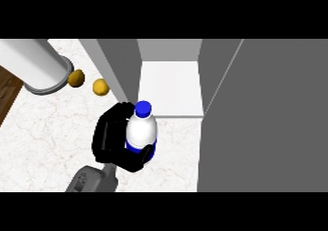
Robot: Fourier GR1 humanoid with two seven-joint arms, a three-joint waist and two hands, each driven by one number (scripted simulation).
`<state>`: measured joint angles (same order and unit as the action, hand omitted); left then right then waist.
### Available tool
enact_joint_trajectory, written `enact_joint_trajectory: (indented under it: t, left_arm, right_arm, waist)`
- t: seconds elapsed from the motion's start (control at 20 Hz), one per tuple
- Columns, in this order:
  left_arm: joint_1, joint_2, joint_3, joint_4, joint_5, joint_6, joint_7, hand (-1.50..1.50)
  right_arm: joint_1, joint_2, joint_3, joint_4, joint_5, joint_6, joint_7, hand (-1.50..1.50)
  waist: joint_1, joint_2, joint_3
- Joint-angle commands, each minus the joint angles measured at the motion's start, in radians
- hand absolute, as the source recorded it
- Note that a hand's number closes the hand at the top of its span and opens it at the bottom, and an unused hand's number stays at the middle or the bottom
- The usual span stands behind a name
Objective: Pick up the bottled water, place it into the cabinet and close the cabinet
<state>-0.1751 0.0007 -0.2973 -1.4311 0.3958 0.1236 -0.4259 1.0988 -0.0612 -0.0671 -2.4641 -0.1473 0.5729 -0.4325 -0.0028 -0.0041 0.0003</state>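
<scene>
Curling round the bottled water, your left hand has its fingers closed on it just before the open cabinet. You judge next: carry it onto the shelf. Your right hand is out of view; the door is cut off.

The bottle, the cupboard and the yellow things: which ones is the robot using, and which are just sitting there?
For the job:
bottled water, held in the left hand
cabinet, door open

Just lying about:
two small yellow things
big white cylinder
</scene>
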Motion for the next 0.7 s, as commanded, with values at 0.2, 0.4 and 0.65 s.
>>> enact_joint_trajectory:
  t: [0.2,0.4,0.65]
  left_arm:
    - [-0.161,-0.001,-0.222,-0.124,0.008,0.344,0.185,1.5]
    - [-0.296,-0.001,-0.203,-0.102,-0.016,0.459,0.25,1.5]
    - [-0.444,-0.001,-0.234,-0.038,0.011,0.598,0.267,1.5]
  right_arm:
    - [-0.053,0.011,0.018,-0.09,-0.082,-0.034,0.116,-1.5]
    - [-0.021,-0.02,-0.073,-0.084,-0.138,0.012,0.063,-1.5]
    - [-0.039,-0.031,-0.083,-0.143,-0.174,-0.002,0.127,-1.5]
  waist:
    - [-0.004,0.006,0.0]
    - [-0.017,0.004,0.0]
    - [-0.02,0.007,-0.001]
